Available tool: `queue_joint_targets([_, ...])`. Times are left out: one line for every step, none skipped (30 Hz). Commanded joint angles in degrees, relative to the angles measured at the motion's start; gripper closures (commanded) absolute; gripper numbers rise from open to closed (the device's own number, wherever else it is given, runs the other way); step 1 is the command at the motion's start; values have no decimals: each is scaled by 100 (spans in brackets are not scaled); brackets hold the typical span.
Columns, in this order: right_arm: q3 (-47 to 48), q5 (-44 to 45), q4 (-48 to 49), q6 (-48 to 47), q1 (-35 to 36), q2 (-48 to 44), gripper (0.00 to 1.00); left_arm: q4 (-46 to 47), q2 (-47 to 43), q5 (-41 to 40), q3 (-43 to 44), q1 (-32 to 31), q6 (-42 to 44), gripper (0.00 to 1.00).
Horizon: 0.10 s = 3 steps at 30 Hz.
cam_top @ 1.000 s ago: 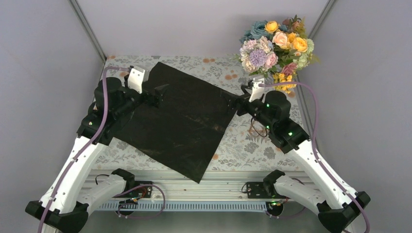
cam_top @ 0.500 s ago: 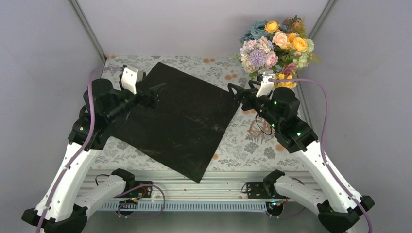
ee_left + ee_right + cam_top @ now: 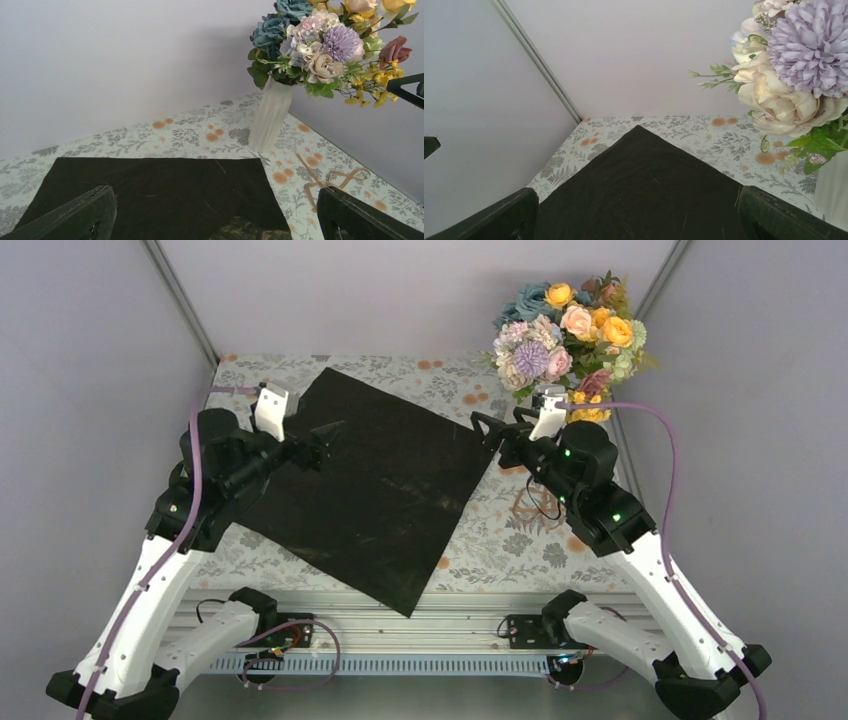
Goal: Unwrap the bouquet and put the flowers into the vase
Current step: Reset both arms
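Note:
The flowers (image 3: pixel 570 335) stand as a mixed bunch in the white ribbed vase (image 3: pixel 272 120) at the table's back right corner. The black sheet (image 3: pixel 380 480) that wrapped the bouquet lies spread flat across the middle of the table. My left gripper (image 3: pixel 322 440) hovers open over the sheet's left corner, nothing between its fingers (image 3: pixel 75 215). My right gripper (image 3: pixel 488 432) is open and empty above the sheet's right corner, just in front of the vase. In the right wrist view the blooms (image 3: pixel 799 65) fill the upper right and the sheet (image 3: pixel 644 190) lies below.
A floral-print tablecloth (image 3: pixel 500 540) covers the table. A loose brown ribbon (image 3: pixel 530 505) lies on it under the right arm, right of the sheet. Grey walls close the back and both sides. The sheet's near corner hangs over the front rail (image 3: pixel 410 625).
The right gripper has risen and drawn back toward the vase. The left arm has shifted a little left. Sheet and flowers have not moved.

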Motion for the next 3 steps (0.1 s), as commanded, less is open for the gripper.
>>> queue_joint_targets([66,30,60,44,58,-89,0,55,-105,73,-47,31,-3,0])
queue_joint_targets([50,11,77,48,57,-99,0,54,-102,70,-56,31,3,0])
queue_joint_targets([28,-3,106,40,55,-116,0,47,-102,55,-69,29,16,0])
